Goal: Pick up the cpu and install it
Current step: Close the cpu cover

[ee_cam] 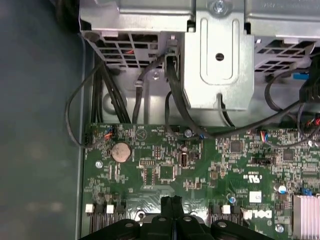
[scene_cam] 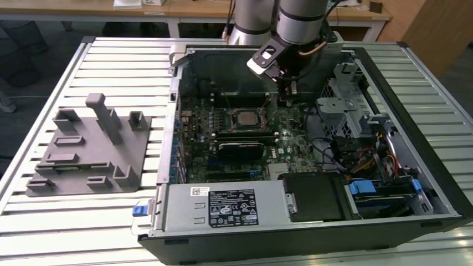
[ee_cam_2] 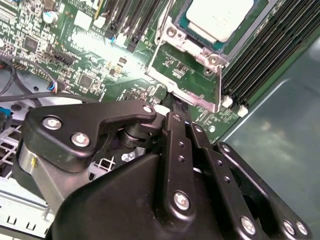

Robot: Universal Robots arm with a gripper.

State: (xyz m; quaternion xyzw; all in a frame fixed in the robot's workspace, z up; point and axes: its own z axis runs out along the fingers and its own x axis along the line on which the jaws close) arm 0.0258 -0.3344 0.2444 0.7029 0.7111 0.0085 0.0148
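**Desk:** What does the exterior view give you?

**Me:** I see the open computer case (scene_cam: 310, 244) lying on the slatted tabletop (scene_cam: 74, 221), with the grey fixture (scene_cam: 88, 149) well apart on the exterior view's left. My arm reaches down into the case. The gripper (scene_cam: 287, 91) is low over the board, just beside the cpu (scene_cam: 244, 117), which lies flat in its socket.

**Desk:** And the second wrist view?

**Me:** The cpu (ee_cam_2: 217, 17) sits silver side up inside the socket frame (ee_cam_2: 187, 70), between the banks of memory slots (ee_cam_2: 270, 55). The gripper (ee_cam_2: 172, 102) is clenched, its fingers pressed together with nothing between them, tips at the frame's near edge. I cannot tell whether they touch it.

**Desk:** First wrist view?

**Me:** The gripper (ee_cam: 171, 202) shows the same closed seam, above the motherboard (ee_cam: 165, 165), with the coin battery (ee_cam: 120, 151) and the drive cage (ee_cam: 220, 55) beyond.

**Desk:** Which step, then?

**Me:** I judge pickup and placement done, and the work now at securing the chip. I cannot see whether the frame is latched. Any move here calls for light, straight travel that stays clear of the slots.
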